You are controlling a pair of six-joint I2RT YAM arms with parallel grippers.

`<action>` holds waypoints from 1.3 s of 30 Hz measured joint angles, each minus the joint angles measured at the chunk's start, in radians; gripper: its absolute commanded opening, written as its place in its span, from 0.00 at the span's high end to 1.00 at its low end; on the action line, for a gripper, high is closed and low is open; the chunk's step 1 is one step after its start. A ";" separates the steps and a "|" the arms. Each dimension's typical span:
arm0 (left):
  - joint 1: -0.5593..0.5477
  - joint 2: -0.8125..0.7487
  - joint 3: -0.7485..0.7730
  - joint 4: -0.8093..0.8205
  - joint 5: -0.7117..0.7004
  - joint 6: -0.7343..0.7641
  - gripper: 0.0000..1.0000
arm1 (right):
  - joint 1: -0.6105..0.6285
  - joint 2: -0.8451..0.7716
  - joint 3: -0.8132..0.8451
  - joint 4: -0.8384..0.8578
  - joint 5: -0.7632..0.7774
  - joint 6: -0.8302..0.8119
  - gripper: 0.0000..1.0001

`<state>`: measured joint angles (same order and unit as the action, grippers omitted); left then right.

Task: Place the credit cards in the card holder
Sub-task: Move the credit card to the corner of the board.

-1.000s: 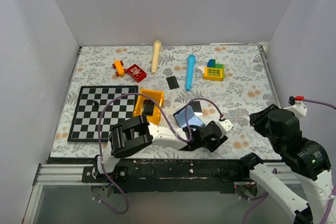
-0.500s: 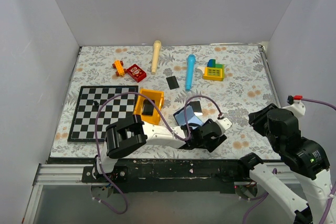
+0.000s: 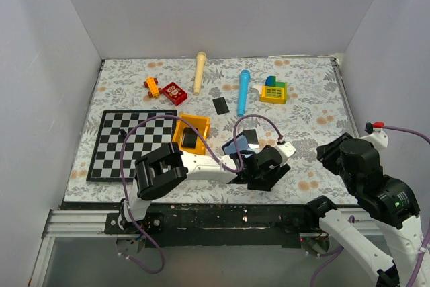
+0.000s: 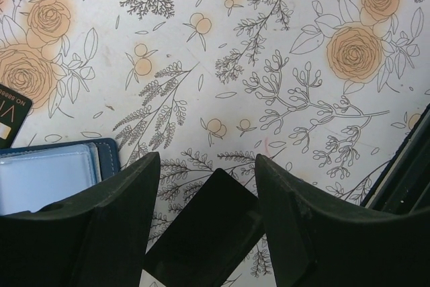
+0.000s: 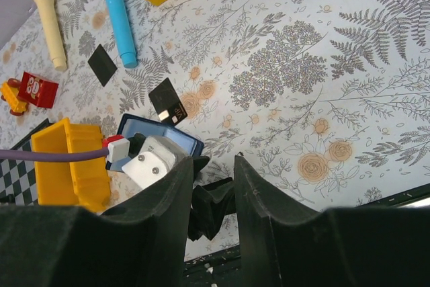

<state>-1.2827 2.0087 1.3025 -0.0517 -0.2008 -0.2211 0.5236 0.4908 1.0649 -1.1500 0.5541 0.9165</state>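
Note:
The card holder (image 3: 235, 148) lies open on the floral mat, its light blue inside facing up; it also shows in the left wrist view (image 4: 47, 176) and the right wrist view (image 5: 178, 137). One black card marked VIP (image 3: 250, 138) lies just beyond it. My left gripper (image 4: 208, 162) is open, low over the mat to the right of the holder, and a second black card (image 4: 201, 230) lies between its fingers, touching the right one. A third flat black rectangle (image 3: 220, 105) lies further back. My right gripper (image 5: 213, 166) is open and empty, raised over the near right edge.
A yellow bin (image 3: 191, 136) stands left of the holder and a checkerboard (image 3: 131, 142) left of that. A blue cylinder (image 3: 242, 92), a cream stick (image 3: 199, 72), a red piece (image 3: 175, 93), an orange toy (image 3: 152, 87) and a yellow-green toy (image 3: 273, 91) lie at the back.
My left gripper has moved a little away from the near edge, towards the card holder. The right arm has barely moved.

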 measured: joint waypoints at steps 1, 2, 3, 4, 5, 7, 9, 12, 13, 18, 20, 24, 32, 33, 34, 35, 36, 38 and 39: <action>0.000 0.000 0.000 0.000 0.006 -0.001 0.43 | 0.000 0.000 0.000 0.000 0.000 0.000 0.60; 0.000 0.000 0.000 0.000 0.010 -0.004 0.43 | 0.000 0.000 0.000 0.000 0.000 0.000 0.60; -0.001 0.000 0.000 0.000 0.015 -0.006 0.43 | 0.000 0.000 0.000 0.000 0.000 0.000 0.60; -0.001 0.000 -0.001 0.000 0.019 -0.008 0.43 | 0.000 0.000 0.000 0.000 -0.001 0.000 0.60; -0.001 0.000 -0.001 0.000 0.024 -0.011 0.43 | 0.000 0.000 0.000 0.000 -0.001 0.000 0.60; -0.002 0.001 -0.002 0.000 0.030 -0.016 0.43 | 0.000 0.001 0.000 0.000 -0.002 0.000 0.60; -0.002 0.008 -0.002 0.002 0.033 -0.020 0.43 | 0.000 0.002 0.000 0.000 -0.004 0.000 0.60; -0.002 0.030 -0.002 -0.001 0.033 -0.024 0.43 | 0.000 0.002 0.000 0.000 -0.006 -0.001 0.60; -0.002 0.038 -0.003 -0.002 0.033 -0.025 0.43 | 0.000 0.002 0.000 0.000 -0.007 -0.002 0.60; -0.002 0.043 -0.006 0.009 0.029 -0.026 0.43 | 0.000 0.002 0.000 0.000 -0.007 -0.003 0.60; -0.002 0.043 -0.013 0.021 0.029 -0.026 0.43 | 0.000 0.002 0.000 0.000 -0.007 -0.003 0.60; -0.003 0.030 -0.043 0.049 0.028 -0.026 0.44 | 0.000 0.002 -0.001 0.000 -0.007 -0.004 0.60; -0.027 -0.052 -0.151 0.052 0.025 -0.056 0.50 | 0.000 0.003 -0.017 0.003 -0.007 -0.004 0.60; -0.035 -0.061 -0.161 0.050 0.024 -0.061 0.50 | 0.000 0.003 -0.017 0.005 -0.007 -0.004 0.60; -0.043 -0.068 -0.169 0.049 0.022 -0.066 0.51 | 0.000 0.003 -0.017 0.006 -0.007 -0.004 0.60; -0.051 -0.074 -0.177 0.049 0.021 -0.071 0.51 | 0.000 0.003 -0.017 0.007 -0.007 -0.004 0.60; -0.058 -0.079 -0.185 0.049 0.019 -0.076 0.51 | 0.000 0.003 -0.017 0.008 -0.007 -0.004 0.60; -0.066 -0.089 -0.200 0.051 0.016 -0.085 0.52 | 0.000 0.003 -0.018 0.008 -0.007 -0.004 0.60; -0.069 -0.095 -0.208 0.053 0.016 -0.091 0.52 | 0.000 0.003 -0.020 0.009 -0.007 -0.004 0.60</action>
<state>-1.3514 1.9141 1.0943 0.0017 -0.1848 -0.3119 0.5236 0.4934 1.0451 -1.1412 0.5472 0.9123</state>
